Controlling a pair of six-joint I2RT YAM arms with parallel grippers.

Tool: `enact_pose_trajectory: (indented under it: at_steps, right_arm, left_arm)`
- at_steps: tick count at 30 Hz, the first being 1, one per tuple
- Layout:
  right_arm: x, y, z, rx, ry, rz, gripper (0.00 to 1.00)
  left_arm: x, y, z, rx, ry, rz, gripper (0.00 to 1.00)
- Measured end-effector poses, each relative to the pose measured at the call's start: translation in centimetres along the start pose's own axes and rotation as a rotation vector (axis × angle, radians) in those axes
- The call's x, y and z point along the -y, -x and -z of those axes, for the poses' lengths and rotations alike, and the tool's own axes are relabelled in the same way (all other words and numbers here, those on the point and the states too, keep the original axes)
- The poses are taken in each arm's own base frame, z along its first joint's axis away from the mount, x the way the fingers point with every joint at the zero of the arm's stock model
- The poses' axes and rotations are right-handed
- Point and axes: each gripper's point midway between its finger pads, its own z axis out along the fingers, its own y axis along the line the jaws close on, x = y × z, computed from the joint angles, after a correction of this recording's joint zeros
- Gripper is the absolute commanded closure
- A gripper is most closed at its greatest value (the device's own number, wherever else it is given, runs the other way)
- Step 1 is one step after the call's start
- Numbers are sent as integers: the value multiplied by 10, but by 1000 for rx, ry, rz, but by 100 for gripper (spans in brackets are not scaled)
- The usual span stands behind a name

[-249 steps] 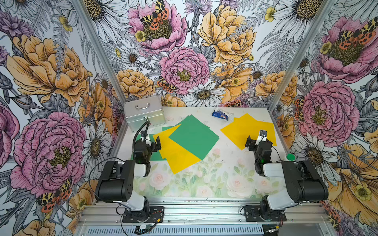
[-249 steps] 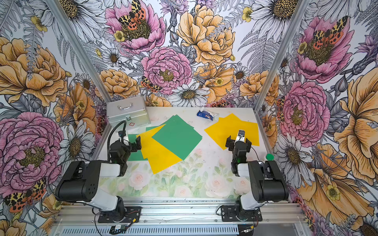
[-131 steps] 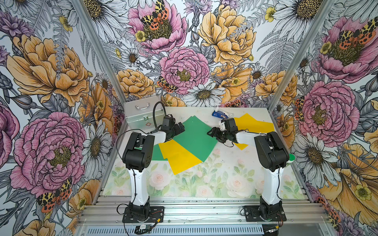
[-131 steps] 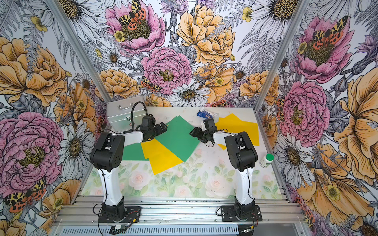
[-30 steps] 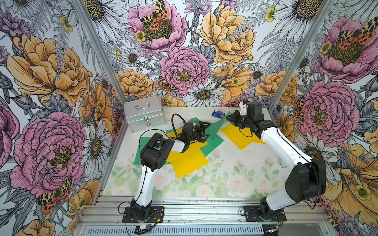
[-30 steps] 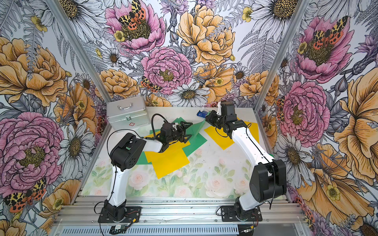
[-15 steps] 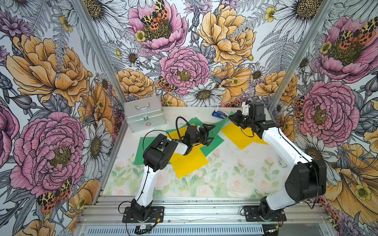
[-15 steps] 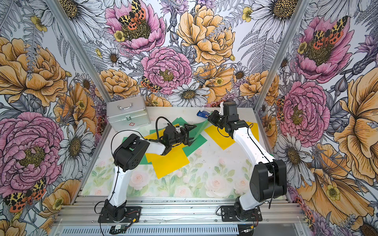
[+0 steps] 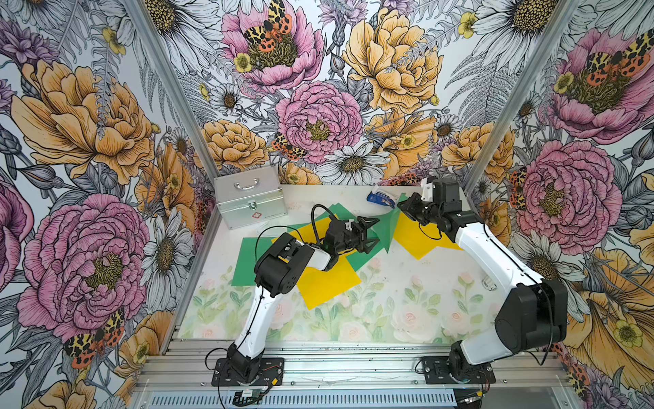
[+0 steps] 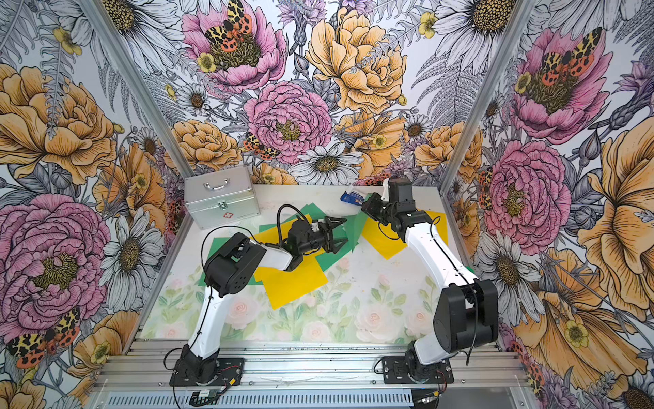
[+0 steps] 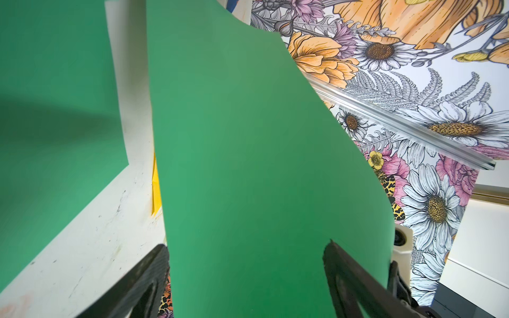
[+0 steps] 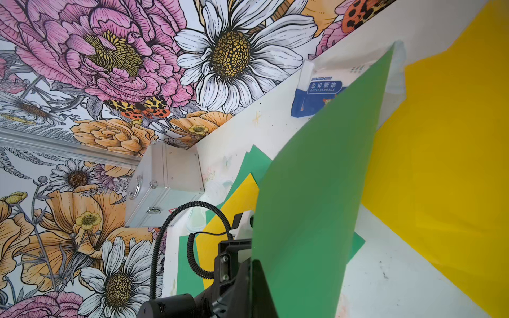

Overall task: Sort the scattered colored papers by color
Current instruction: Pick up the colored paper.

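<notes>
Right jaws: closed on a corner of the raised green sheet [image 9: 390,226], holding it off the tabletop [image 9: 407,304] toward 1 o'clock. The paper hangs on edge and curves.
Left jaws: spread wide at the raised sheet's free end, near the middle of the tabletop. In the left wrist view the paper [image 11: 248,165] passes between the two fingers [image 11: 355,283] without being pinched.
Flat green sheet [image 9: 247,262]: lies at 9 o'clock, its inner edge tucked under yellow.
Middle green sheet [image 9: 364,254]: lies flat beneath the left wrist, partly covered.
Near yellow sheet [image 9: 329,283]: just off centre toward 7 o'clock, overlapping the green paper around it.
Far yellow sheet [image 9: 417,240]: flat at 2 o'clock, under the right arm and just beside the raised paper.
Metal case [image 9: 251,198]: shut, at 10 to 11 o'clock in the back corner.
Packet [image 9: 380,199]: blue and white, close to 1 o'clock by the back wall — just behind the lifted corner.
</notes>
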Motion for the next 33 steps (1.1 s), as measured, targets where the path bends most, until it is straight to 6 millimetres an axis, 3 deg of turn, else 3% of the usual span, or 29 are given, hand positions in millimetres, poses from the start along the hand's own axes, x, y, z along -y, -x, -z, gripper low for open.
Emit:
enact_pose_trajectory:
  at_steps: [8, 13, 17, 24, 33]
  right_arm:
    - [1, 5, 2, 11, 0, -4, 100]
    - [0, 4, 3, 8, 6, -3, 100]
    - [-2, 2, 9, 15, 13, 0, 100]
    - [4, -8, 17, 12, 8, -2, 100]
    - [36, -29, 14, -27, -50, -38, 100]
  left_arm:
    - [-17, 2, 0, 10, 46, 13, 7]
    - [-27, 2, -13, -2, 55, 25, 7]
    - [-24, 1, -22, -16, 33, 45, 19]
    - [-9, 3, -22, -7, -30, 51, 59]
    - [-15, 22, -9, 38, -35, 57, 62]
